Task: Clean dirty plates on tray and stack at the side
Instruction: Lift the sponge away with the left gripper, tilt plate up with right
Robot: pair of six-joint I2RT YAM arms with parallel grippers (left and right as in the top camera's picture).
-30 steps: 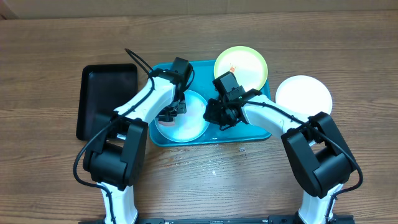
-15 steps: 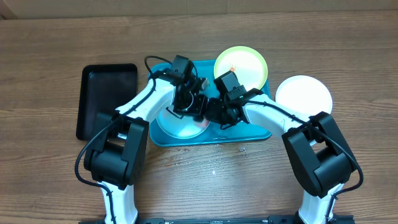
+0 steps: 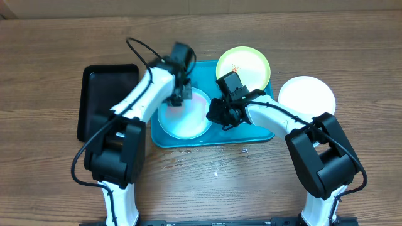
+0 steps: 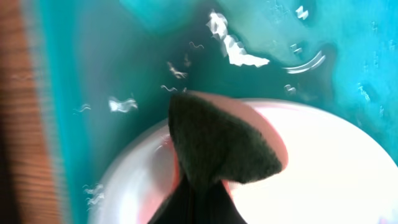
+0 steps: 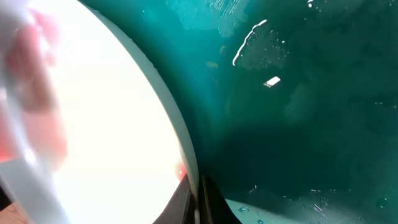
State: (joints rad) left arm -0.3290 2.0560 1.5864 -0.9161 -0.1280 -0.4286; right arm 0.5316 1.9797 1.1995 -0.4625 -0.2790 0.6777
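Mint-green plate (image 3: 184,120) on teal tray (image 3: 204,74), faint pink smears, left tool (image 3: 179,98) clenching dark sponge (image 4: 217,146), right tool (image 3: 215,117) pinching its rim.

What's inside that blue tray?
A mint-green plate and a yellow-green plate overhanging the tray's far rim. The left gripper's dark pad and the right gripper cover parts of the mint-green plate; beneath them is hidden.

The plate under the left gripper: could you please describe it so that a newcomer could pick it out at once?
Find the teal tray mid-table. In its left half sits the mint-green plate, the left gripper holding a dark pad over its far rim. The yellow-green plate has the right gripper over its near edge, and the white plate lies off the tray.
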